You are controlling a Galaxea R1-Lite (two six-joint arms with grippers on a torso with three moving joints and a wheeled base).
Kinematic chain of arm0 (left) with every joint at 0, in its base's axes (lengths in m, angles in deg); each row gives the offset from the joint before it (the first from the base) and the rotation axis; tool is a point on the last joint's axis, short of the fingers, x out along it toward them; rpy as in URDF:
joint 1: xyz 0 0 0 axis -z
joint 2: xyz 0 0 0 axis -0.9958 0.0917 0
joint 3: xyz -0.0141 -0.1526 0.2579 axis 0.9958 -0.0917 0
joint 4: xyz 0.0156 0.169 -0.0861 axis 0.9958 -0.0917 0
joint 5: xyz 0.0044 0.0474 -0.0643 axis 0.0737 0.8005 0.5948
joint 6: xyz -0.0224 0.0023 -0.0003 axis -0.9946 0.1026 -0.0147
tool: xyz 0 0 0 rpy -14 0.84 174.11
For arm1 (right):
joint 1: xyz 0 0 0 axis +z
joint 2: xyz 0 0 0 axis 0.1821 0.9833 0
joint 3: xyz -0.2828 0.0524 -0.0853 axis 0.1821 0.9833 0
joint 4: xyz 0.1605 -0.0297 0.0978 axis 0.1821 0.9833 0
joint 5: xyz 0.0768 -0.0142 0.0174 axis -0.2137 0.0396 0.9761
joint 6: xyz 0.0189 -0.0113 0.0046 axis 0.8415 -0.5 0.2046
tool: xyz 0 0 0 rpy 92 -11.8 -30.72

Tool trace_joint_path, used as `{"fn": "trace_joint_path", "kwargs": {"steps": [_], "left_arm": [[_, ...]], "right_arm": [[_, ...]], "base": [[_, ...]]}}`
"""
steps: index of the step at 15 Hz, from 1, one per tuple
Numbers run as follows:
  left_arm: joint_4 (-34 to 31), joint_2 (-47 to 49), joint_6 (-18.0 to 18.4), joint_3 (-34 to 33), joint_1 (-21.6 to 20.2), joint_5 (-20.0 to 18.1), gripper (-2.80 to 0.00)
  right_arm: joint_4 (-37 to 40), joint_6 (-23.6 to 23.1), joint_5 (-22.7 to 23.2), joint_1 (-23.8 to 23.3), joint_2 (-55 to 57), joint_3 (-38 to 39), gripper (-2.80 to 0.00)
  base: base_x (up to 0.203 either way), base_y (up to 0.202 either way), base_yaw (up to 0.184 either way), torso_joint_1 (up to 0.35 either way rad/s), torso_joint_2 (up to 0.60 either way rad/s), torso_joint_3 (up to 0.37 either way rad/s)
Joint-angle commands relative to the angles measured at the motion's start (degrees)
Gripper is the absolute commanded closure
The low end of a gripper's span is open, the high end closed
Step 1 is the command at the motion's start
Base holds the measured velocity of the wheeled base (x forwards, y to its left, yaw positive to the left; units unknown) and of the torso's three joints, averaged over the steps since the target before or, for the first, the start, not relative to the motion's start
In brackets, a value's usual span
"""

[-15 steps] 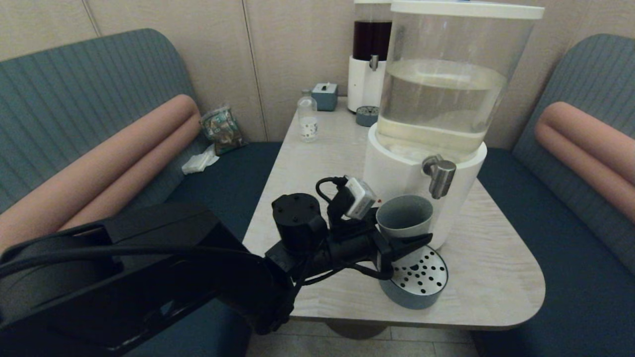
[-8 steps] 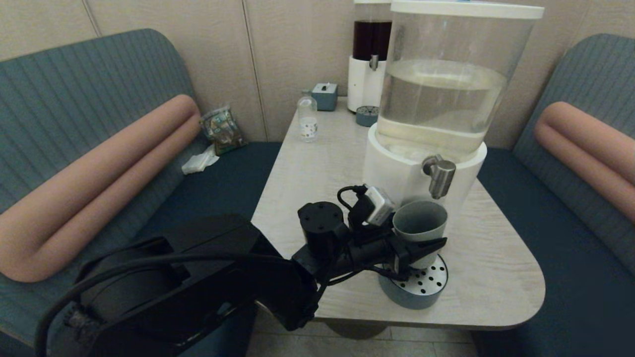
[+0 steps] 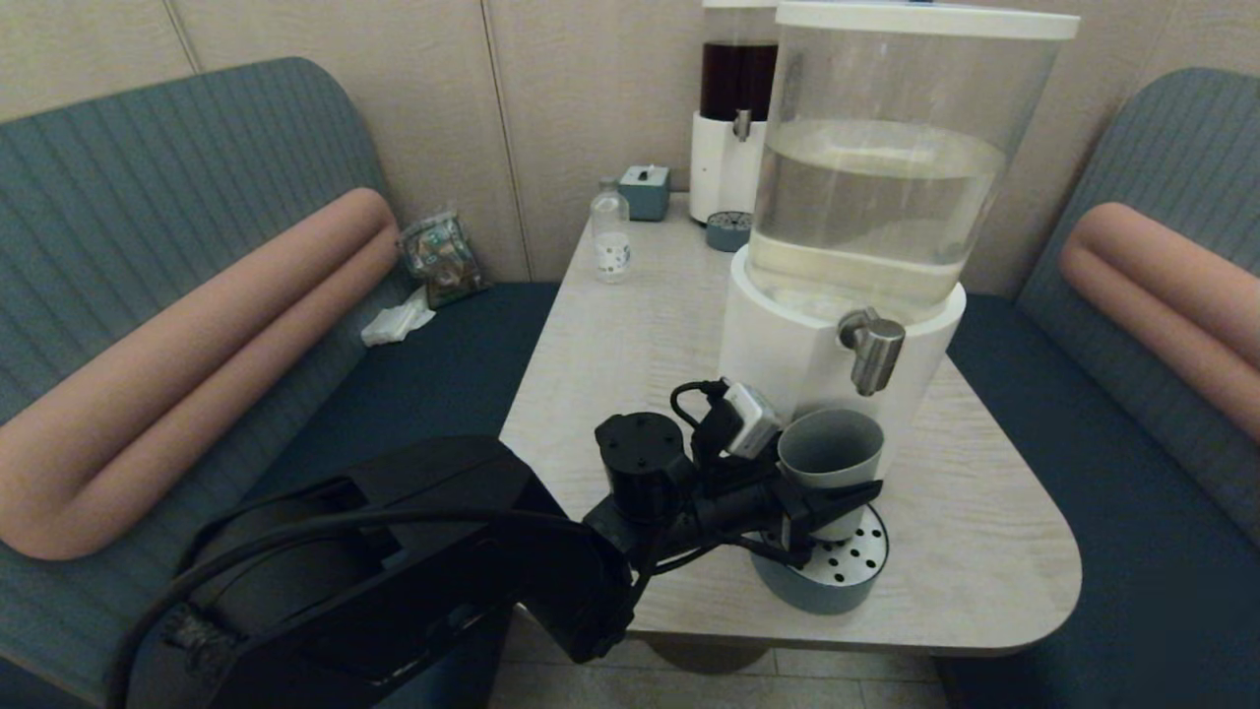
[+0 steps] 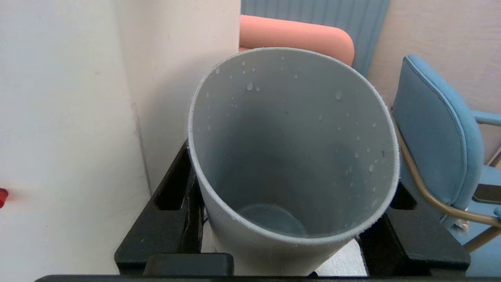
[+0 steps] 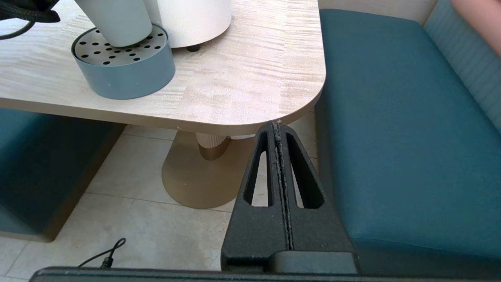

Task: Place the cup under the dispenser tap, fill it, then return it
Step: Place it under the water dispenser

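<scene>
The grey-blue cup (image 3: 830, 453) stands upright on the perforated drip tray (image 3: 822, 591), against the white base of the big dispenser (image 3: 787, 345). The steel tap (image 3: 872, 354) hangs just above the right side of the cup's rim. My left gripper (image 3: 822, 504) is shut on the cup at mid-height. In the left wrist view the cup (image 4: 293, 156) fills the space between the black fingers (image 4: 172, 219); droplets cling inside and a little liquid lies at the bottom. My right gripper (image 5: 277, 129) is shut and empty, parked below the table's near right corner.
A dark-liquid dispenser (image 3: 733, 128) with its own small tray (image 3: 728, 229), a clear bottle (image 3: 610, 236) and a small grey-blue box (image 3: 645, 189) stand at the table's far end. Teal benches flank the table (image 3: 965, 551). The drip tray (image 5: 123, 70) sits near the front edge.
My left gripper carried the cup to the right, from beside the dispenser base to under the tap, then lowered it slightly onto the drip tray.
</scene>
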Motion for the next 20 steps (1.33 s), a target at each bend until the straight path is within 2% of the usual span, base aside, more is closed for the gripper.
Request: {"fn": "trace_joint_path", "kwargs": {"steps": [1,7,11,14,20], "left_arm": [[0.01,0.56,-0.02,-0.1,-0.04,-0.09,-2.8],[0.22,-0.49,-0.11,0.13,0.05,-0.17,-2.8],[0.27,-3.03,-0.03,-3.33,-0.04,-0.17,-2.8],[0.53,-6.04,0.28,-7.98,-0.31,-0.17,-2.8],[1.93,-17.14,0.69,-26.04,-1.96,-1.19,-2.8]], "right_arm": [[0.02,-0.02,0.04,0.01,-0.02,0.0,0.0],[0.02,-0.02,0.04,0.01,-0.02,0.0,0.0],[0.02,-0.09,0.04,0.01,0.06,0.0,0.0],[0.02,-0.02,0.04,0.01,-0.02,0.0,0.0],[0.02,-0.16,0.04,0.01,-0.02,0.0,0.0]], "base": [[0.0,0.0,0.0,0.0,0.0,0.0],[0.0,0.0,0.0,0.0,0.0,0.0],[0.0,0.0,0.0,0.0,0.0,0.0],[0.0,0.0,0.0,0.0,0.0,0.0],[0.0,0.0,0.0,0.0,0.0,0.0]]}}
